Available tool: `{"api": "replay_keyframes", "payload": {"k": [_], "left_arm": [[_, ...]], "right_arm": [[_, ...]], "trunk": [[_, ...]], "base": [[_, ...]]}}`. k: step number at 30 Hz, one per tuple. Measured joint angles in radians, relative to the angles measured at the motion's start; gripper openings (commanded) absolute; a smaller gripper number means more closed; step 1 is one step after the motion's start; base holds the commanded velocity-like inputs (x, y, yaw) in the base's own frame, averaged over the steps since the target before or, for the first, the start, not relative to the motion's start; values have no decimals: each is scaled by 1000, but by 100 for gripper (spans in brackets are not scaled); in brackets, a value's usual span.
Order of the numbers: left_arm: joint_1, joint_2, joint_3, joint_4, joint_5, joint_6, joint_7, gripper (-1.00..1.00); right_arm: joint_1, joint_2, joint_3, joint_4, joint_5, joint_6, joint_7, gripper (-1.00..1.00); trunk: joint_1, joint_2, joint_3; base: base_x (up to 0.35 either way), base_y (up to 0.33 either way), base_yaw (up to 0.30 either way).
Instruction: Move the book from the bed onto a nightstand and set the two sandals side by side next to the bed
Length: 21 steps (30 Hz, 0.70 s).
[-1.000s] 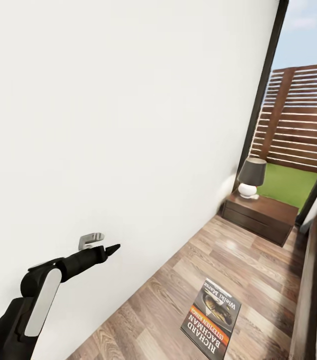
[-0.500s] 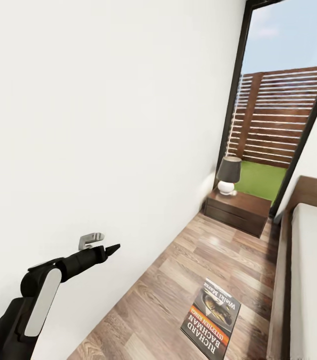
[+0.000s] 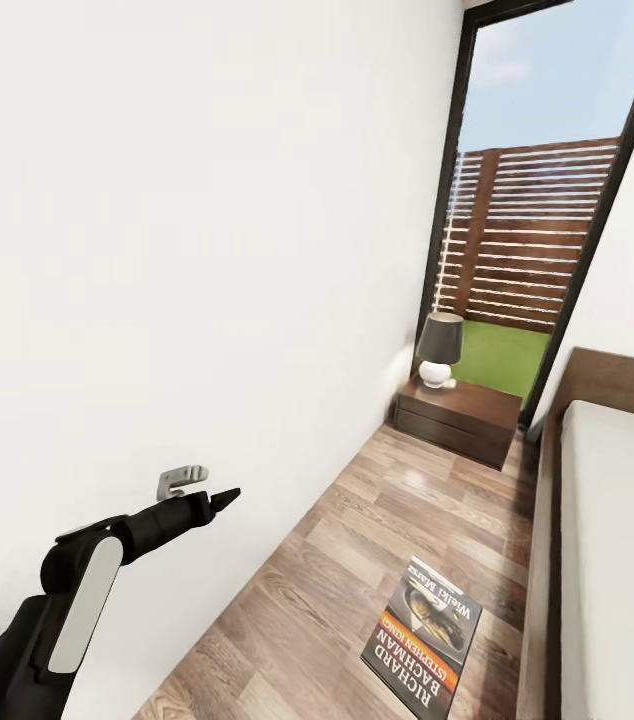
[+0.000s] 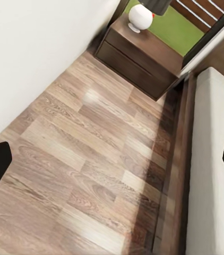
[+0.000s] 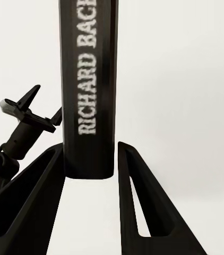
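Head view: the left pincer (image 3: 219,497) points forward, its tip just beside the white wall (image 3: 207,200). The book (image 3: 422,640) hangs cover-up over the wood floor (image 3: 357,560). The nightstand (image 3: 462,415) is well ahead of both pincers and carries a lamp (image 3: 439,348). The bed (image 3: 617,560) runs along the right pincer's side.

Left wrist view: the left pincer (image 4: 112,159) is spread wide and holds nothing. The floor (image 4: 80,159) lies under it, the nightstand (image 4: 138,58) far beyond its tips, and the bed (image 4: 213,175) off to 1 side.

Right wrist view: the right pincer (image 5: 89,175) is clamped on the book (image 5: 88,90) by 1 short end, with the spine standing up between its 2 fingers (only a small part of the book is inside the grip).

Likely risks: held so near its edge, the book could swing or slip out on the way. The lamp crowds the nightstand top, so a careless set-down could knock it. The left pincer could scrape the wall if the base turns.
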Motion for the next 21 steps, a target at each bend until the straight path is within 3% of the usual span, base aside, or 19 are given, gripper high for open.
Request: {"api": "replay_keyframes", "payload": {"k": [21], "left_arm": [[0,0,0,0,1,1,-3,100]], "right_arm": [[0,7,0,0,0,0,0,-100]], "trunk": [[0,0,21]], "base": [[15,92,-153]]}}
